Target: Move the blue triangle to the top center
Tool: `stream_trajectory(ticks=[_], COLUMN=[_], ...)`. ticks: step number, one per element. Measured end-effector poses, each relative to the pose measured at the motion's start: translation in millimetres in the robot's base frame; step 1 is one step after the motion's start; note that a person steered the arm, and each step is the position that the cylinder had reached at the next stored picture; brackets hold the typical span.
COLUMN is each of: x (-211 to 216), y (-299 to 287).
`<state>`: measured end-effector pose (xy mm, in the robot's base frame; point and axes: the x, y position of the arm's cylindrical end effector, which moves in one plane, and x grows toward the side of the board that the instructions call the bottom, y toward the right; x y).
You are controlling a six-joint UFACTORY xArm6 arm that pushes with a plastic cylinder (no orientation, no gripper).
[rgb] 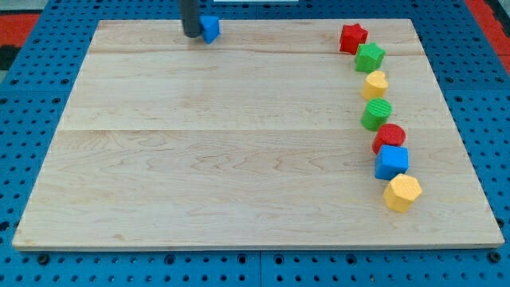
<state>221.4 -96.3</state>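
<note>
The blue triangle [210, 27] lies near the board's top edge, left of the centre. My tip [192, 35] stands right against its left side, touching or nearly touching it. The dark rod rises from there out of the view's top and hides part of the triangle's left edge.
The wooden board [239, 159] lies on a blue perforated table. A curved column of blocks runs down the right: red star [353, 37], green star [369, 57], yellow heart [375, 83], green cylinder [377, 113], red cylinder [390, 136], blue cube [391, 161], yellow hexagon [402, 192].
</note>
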Motion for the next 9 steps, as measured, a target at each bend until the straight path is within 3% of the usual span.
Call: stream_trajectory(ticks=[1, 4, 7, 9], x=[-2.6, -29.8, -28.9, -26.3], y=[21.2, -14.8, 75.6, 55.4])
